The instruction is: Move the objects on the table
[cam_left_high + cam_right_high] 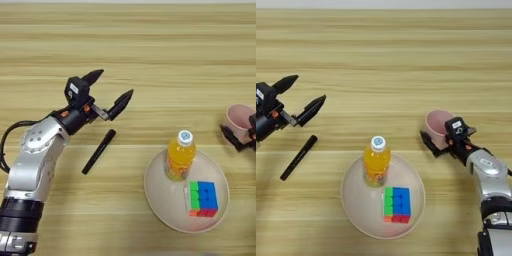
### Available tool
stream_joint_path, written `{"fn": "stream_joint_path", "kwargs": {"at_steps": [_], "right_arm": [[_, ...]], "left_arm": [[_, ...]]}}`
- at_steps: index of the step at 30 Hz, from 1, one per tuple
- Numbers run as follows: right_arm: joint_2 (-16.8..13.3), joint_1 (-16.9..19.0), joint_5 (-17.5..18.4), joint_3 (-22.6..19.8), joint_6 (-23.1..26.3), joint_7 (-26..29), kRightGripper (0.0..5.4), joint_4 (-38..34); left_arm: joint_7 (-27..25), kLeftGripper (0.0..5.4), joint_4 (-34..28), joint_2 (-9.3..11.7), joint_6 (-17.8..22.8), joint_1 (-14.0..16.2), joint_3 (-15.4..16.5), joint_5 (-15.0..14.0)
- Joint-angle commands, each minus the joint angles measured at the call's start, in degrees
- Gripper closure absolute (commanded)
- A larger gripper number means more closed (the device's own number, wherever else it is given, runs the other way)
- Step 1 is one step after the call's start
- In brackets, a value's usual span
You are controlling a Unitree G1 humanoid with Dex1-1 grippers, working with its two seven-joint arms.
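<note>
Objects sit spread over the wooden table point(150, 45): a black marker pen point(98, 151) lies slantwise on the left, an orange-drink bottle point(376, 161) stands upright on a pale plate point(356, 200) beside a colourful puzzle cube point(396, 204), and a pink cup point(437, 128) rests to the right. Just beyond the pen, the left gripper point(111, 88) spreads its two black fingers wide, holding nothing and apart from the pen. At the cup, the right gripper point(442, 140) has one finger against the outer wall; its other finger is hidden, so whether it grips the cup cannot be told.
</note>
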Motion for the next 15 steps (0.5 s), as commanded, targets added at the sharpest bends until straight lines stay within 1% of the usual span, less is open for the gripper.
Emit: {"fn": "stream_joint_path", "kwargs": {"at_steps": [1,8,15], "right_arm": [[-0.1,-0.5,0.3,0.0,-0.9,0.4,0.04,-1.2],[-0.2,-1.0,1.3,-0.9,-1.3,0.0,0.04,-2.5],[-0.3,-0.6,1.8,-1.0,-1.3,1.0,0.04,-2.7]], "left_arm": [[-0.2,0.0,0.5,0.7,-0.6,-0.4,0.3,0.9],[-0.2,0.0,0.8,0.5,-0.8,-0.6,0.2,0.8],[-0.1,0.0,0.8,0.4,-0.9,-0.8,0.2,0.9]]}}
